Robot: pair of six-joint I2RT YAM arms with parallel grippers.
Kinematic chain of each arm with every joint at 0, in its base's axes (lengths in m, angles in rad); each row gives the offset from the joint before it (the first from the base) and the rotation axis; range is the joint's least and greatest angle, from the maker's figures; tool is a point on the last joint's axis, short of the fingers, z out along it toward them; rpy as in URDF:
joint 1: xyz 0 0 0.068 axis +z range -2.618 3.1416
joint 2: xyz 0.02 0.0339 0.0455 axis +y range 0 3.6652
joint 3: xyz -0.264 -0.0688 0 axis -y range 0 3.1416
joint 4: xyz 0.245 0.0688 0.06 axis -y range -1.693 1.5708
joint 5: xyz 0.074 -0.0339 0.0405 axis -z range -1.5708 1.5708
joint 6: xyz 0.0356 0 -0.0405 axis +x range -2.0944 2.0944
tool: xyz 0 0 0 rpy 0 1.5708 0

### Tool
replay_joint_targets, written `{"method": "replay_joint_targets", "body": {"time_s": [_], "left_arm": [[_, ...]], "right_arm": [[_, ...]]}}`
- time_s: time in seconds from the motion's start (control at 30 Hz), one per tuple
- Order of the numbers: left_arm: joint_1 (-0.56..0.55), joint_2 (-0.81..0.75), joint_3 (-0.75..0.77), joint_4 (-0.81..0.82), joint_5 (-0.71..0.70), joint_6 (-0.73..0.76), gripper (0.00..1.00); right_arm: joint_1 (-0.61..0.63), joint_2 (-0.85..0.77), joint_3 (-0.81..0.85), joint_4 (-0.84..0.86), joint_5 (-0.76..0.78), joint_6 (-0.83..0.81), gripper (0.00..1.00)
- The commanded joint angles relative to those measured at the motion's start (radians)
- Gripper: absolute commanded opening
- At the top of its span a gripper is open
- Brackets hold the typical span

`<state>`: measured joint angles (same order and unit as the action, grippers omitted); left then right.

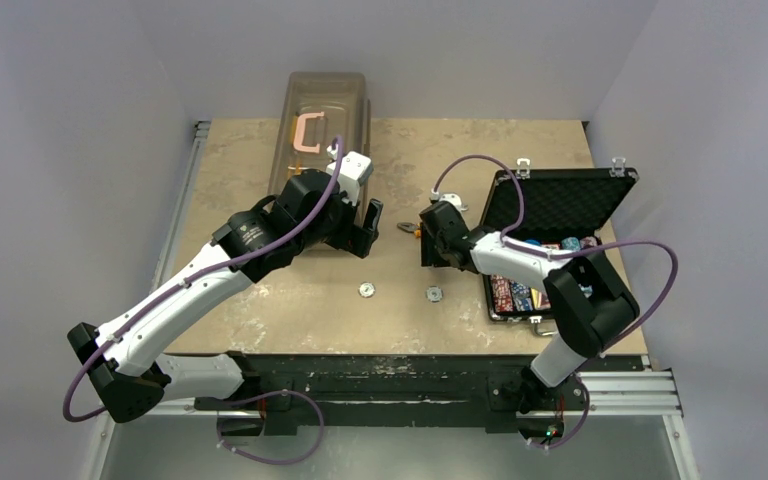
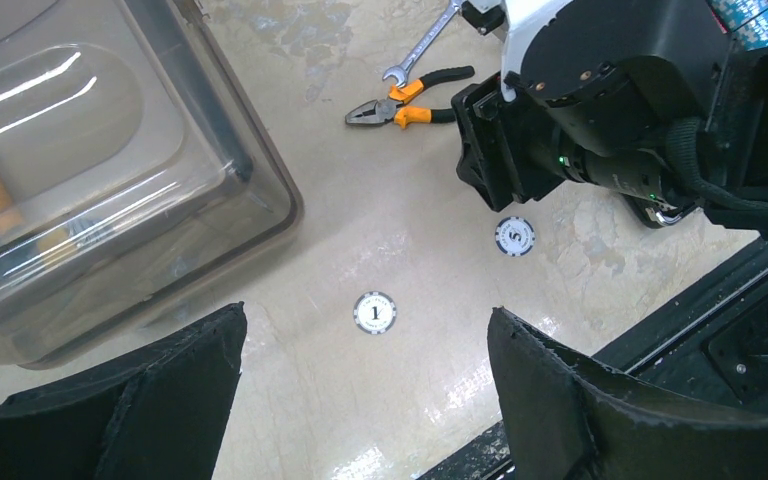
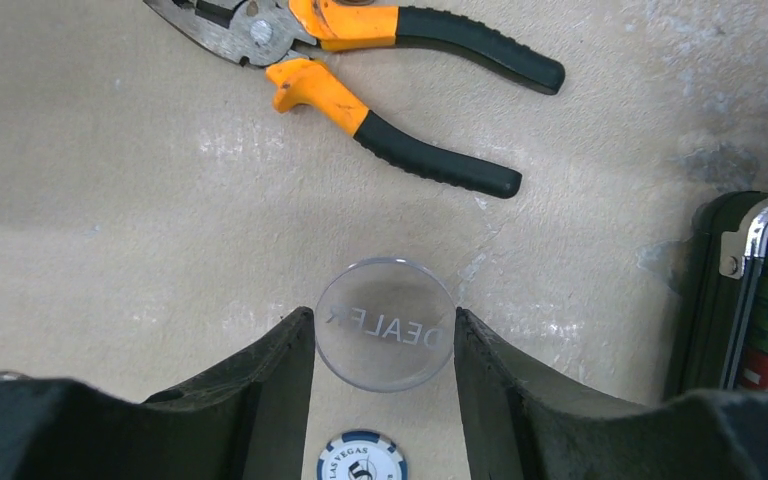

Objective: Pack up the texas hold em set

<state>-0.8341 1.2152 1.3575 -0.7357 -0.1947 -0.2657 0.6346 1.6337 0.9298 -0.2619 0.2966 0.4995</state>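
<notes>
The black case (image 1: 560, 203) lies open at the right, with rows of multicoloured chips (image 1: 520, 292) in its tray. My right gripper (image 1: 430, 238) is shut on a clear round DEALER button (image 3: 385, 325), held edge to edge between its fingertips (image 3: 385, 322) above the table. A blue-and-white "5" chip (image 3: 362, 460) lies on the table beneath it and shows in the top view (image 1: 434, 294) too. My left gripper (image 2: 365, 315) is open and empty, its jaws wide apart above a black-and-white "1" chip (image 2: 375, 312), seen in the top view (image 1: 366, 290) as well.
A large translucent brown box (image 1: 325, 120) with a pink handle stands at the back left, close to my left wrist. Orange-handled pliers (image 3: 380, 70) and a wrench (image 2: 425, 45) lie between the arms. The case edge (image 3: 750, 290) is right of my right gripper.
</notes>
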Motion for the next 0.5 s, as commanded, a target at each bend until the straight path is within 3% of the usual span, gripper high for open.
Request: {"method": "replay_joint_targets", "body": {"time_s": [0.0,0.2,0.47], "left_arm": [[-0.007,-0.005,0.04,0.006,-0.009,0.019,0.87],[-0.008,-0.007,0.04,0.004,-0.01,0.02,0.87],[-0.008,-0.014,0.042,0.005,-0.008,0.018,0.87]], "right_arm": [[0.001,-0.051,-0.018,0.02,0.012,0.022,0.45],[0.004,-0.12,-0.061,0.028,0.005,0.033,0.44],[0.009,-0.331,-0.17,0.014,0.013,0.02,0.44]]}}
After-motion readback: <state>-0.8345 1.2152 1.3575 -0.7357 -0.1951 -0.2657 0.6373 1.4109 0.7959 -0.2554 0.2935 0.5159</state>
